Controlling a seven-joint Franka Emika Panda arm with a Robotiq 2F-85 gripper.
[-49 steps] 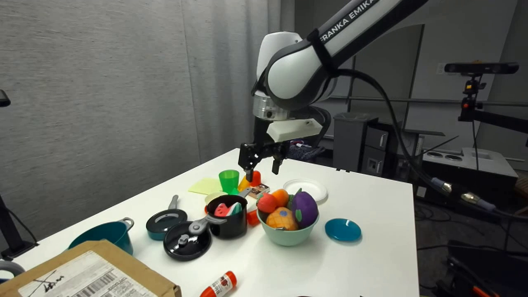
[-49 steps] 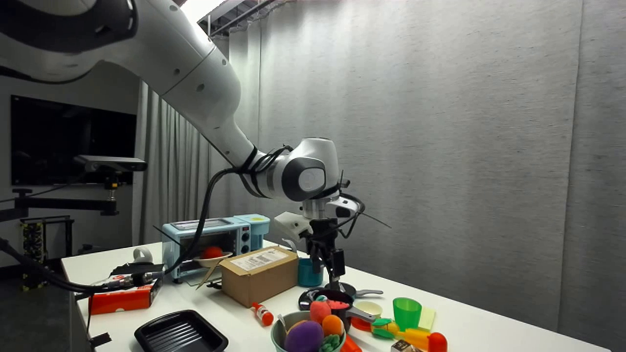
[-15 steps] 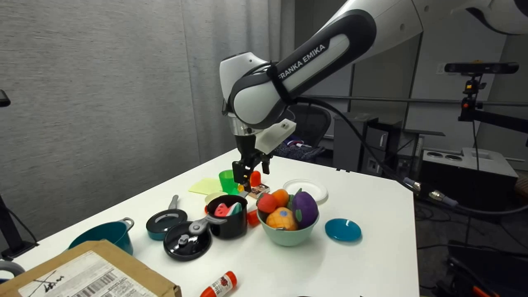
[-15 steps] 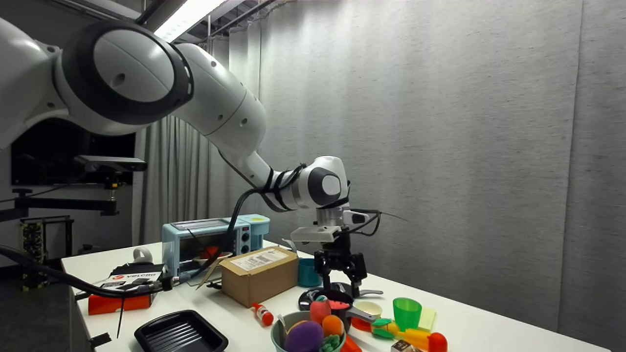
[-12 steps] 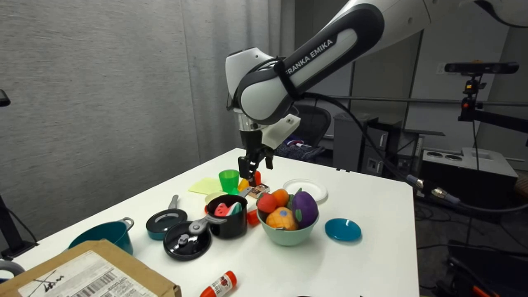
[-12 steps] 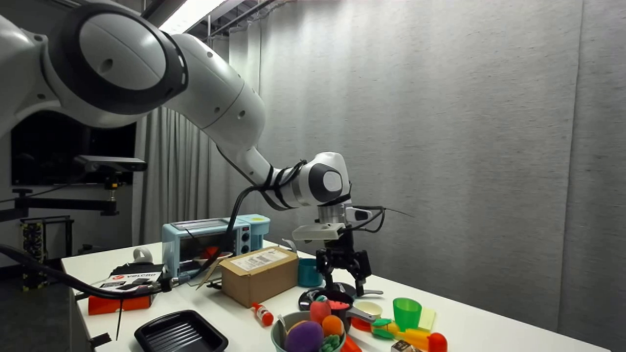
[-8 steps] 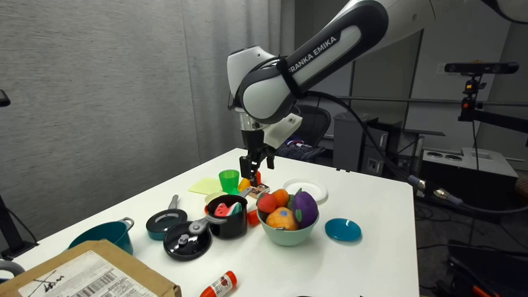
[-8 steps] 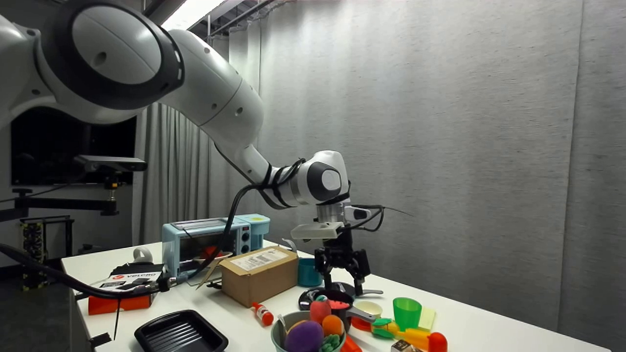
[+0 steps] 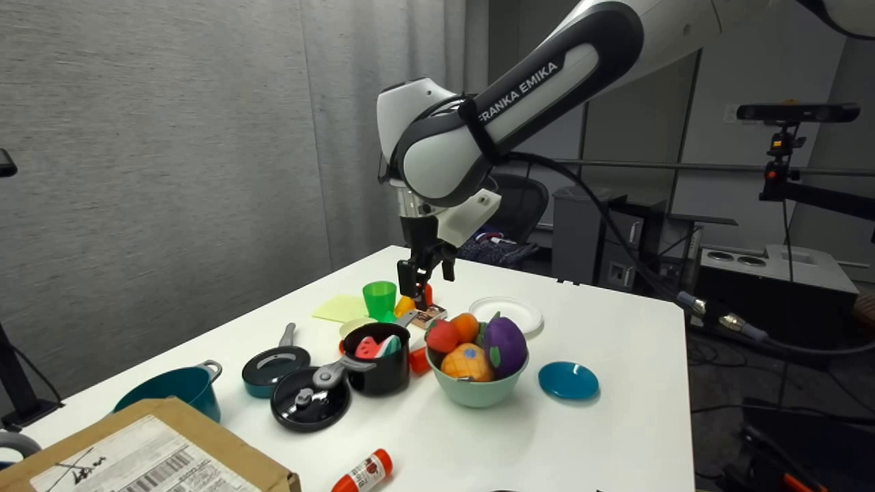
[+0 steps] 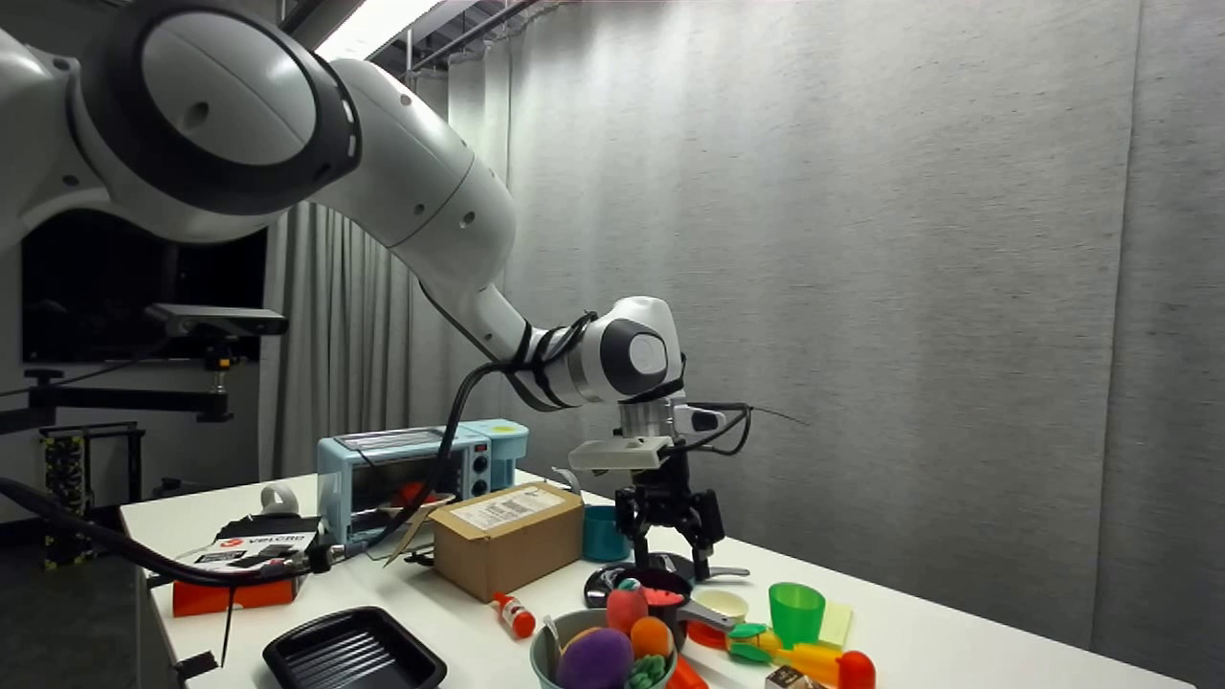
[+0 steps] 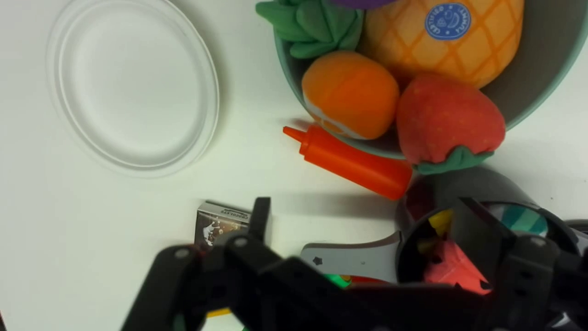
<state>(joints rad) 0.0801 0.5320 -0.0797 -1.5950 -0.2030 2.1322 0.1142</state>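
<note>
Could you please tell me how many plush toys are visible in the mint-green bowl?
4, in an exterior view: strawberry at left, orange toy behind it, pineapple front and centre, purple toy at right. Others may be hidden underneath.

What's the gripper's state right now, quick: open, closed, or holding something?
Black two-fingered robot gripper: open, jaws spread wide apart, holding nothing.

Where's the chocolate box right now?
Lower left of the wrist view: the chocolate box is below the white plate in frame, partly hidden by a gripper finger.
</note>
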